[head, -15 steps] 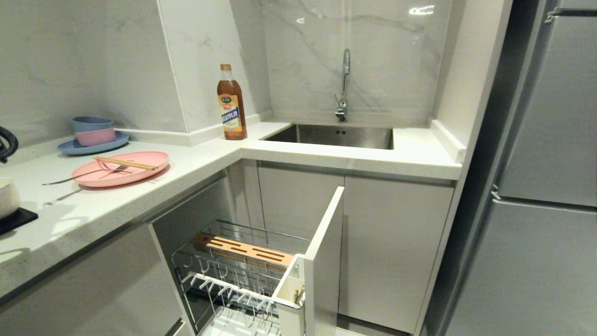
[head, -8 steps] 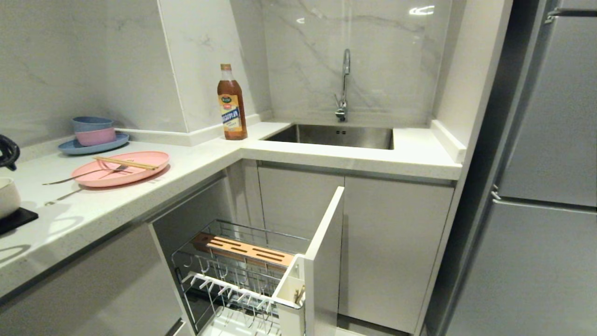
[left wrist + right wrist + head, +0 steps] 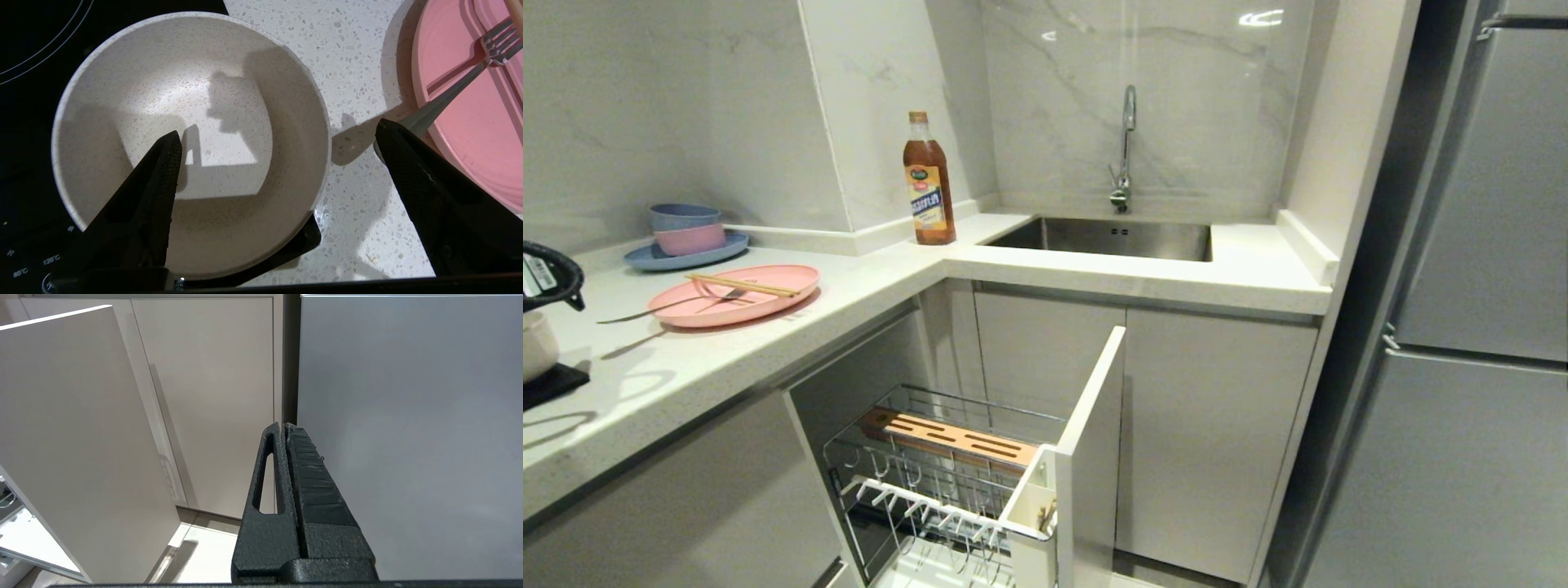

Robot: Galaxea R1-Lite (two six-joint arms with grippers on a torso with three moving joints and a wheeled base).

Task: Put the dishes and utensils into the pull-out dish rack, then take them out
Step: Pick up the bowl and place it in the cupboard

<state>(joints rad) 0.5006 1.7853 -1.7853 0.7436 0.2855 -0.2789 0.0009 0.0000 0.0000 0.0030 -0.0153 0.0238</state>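
the black cooktop (image 3: 24, 228) under the cream bowl (image 3: 192, 139) carries small white temperature marks, "120°c" and "80°c", near its corner; the brown bottle (image 3: 929, 180) beside the sink (image 3: 1111, 237) has a yellow-and-blue label, its writing too small to read

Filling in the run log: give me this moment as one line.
left claw: open above cream bowl | right claw: shut, parked | pink plate: on counter with fork, chopsticks | dish rack: pulled out

The kitchen is bright. A white shine sits high on the wall (image 3: 1262, 18). Light from above makes dark, sharp shadows inside the bowl (image 3: 188, 143) and on the table (image 3: 711, 359). Straight lines bend at the edges of the head view.
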